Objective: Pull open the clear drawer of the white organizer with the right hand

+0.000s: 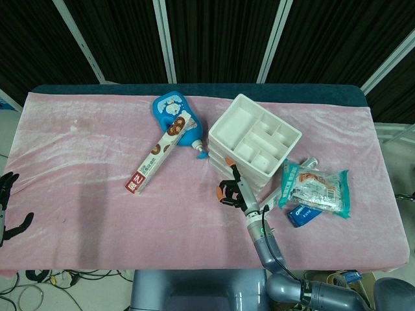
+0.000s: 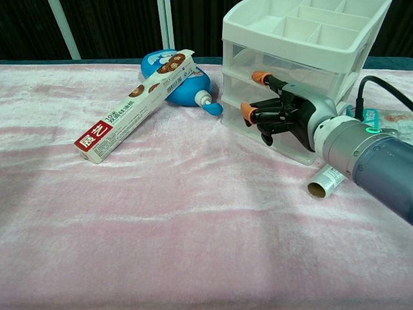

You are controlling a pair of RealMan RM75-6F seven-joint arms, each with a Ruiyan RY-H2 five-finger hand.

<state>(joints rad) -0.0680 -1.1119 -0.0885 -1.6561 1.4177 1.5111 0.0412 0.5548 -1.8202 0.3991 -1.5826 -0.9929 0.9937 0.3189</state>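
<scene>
While the left hand (image 1: 9,207) hangs with fingers spread, holding nothing, the right hand (image 2: 282,113) curls its orange-tipped fingers (image 2: 248,112) against the clear drawer (image 2: 292,87) directly behind them in the white organizer (image 2: 303,29).

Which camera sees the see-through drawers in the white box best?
The chest view: it faces the clear drawers of the white organizer, with the right hand at them. The head view looks down on the organizer's top tray, so the drawers hardly show.
</scene>
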